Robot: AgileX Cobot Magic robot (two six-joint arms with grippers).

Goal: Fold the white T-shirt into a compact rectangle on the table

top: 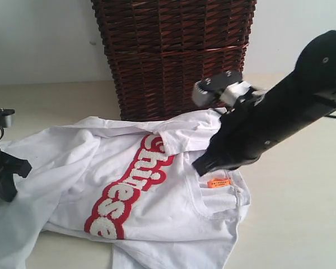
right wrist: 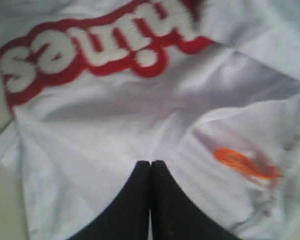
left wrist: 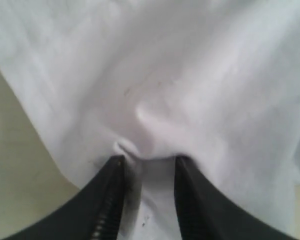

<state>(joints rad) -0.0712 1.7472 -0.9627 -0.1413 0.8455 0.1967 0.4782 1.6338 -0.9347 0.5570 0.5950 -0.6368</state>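
Observation:
The white T-shirt lies crumpled on the table, its red-banded letters running diagonally and an orange neck label showing at the collar. My right gripper hovers at the collar area beside that label. In the right wrist view its fingers are pressed together over the shirt, with no cloth visible between them. My left gripper is at the shirt's left edge. In the left wrist view its fingers are part open, a fold of the shirt lies by the left one, and creases spread out from there.
A tall dark brown wicker basket stands right behind the shirt. Bare beige table stretches to the right, and some shows at the back left. The right arm's black body crosses above the shirt's right side.

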